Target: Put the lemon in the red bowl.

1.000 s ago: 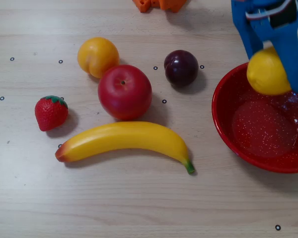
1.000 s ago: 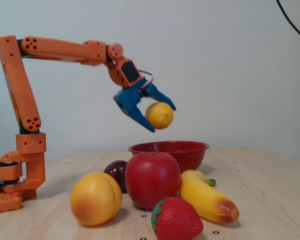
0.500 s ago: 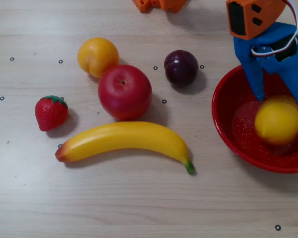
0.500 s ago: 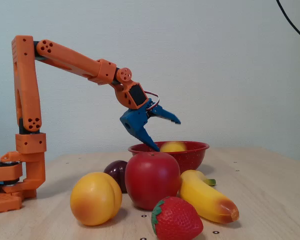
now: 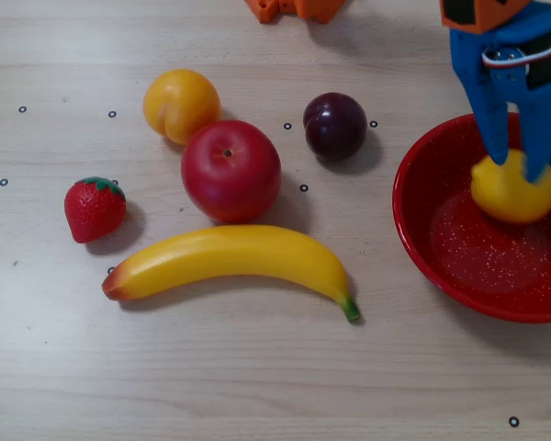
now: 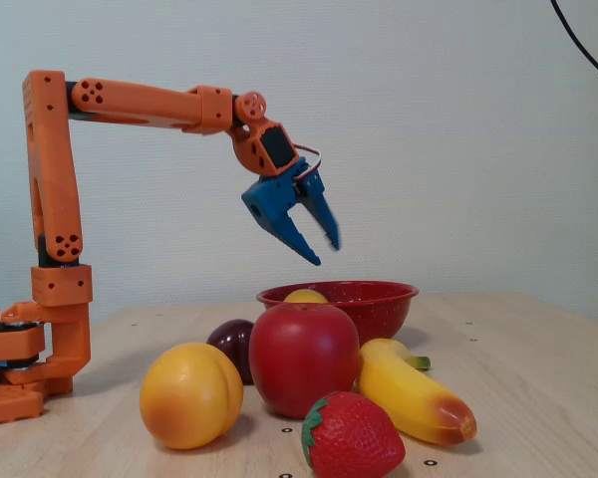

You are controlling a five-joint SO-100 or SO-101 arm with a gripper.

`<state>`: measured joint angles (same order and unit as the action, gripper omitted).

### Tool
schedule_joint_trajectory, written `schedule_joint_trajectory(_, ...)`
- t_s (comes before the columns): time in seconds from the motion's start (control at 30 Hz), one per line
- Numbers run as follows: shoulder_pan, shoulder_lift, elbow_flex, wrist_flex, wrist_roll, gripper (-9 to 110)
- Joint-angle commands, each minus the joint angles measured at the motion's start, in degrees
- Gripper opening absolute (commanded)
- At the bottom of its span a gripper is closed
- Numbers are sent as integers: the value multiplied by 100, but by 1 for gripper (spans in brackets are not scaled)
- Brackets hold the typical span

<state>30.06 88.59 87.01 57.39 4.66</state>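
Pale wood-grain table (image 5: 257, 386), plain wall (image 6: 458, 119) — gripper (image 6: 325, 253) released, empty above lemon (image 5: 512, 190) in red bowl (image 5: 422, 248).

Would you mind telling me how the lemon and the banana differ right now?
The lemon is a small oval; the banana is long and curved, clearly larger. The lemon lies inside the red bowl; the banana lies on the table. The banana has a green tip; the lemon shows none. Both are yellow.

Red bowl (image 5: 413, 230) cut by right edge overhead; lemon (image 6: 305, 296) mostly hidden behind rim
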Motion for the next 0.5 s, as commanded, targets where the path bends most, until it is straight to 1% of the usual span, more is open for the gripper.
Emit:
schedule_joint_trajectory(0.0, -413, 870, -686, 246, -105, 0)
schedule_joint_trajectory(0.17, -896, 1591, -519, 1011, -149, 0)
schedule_joint_trajectory(0.47, -2109, 3357, 773, 1723, 105, 0)
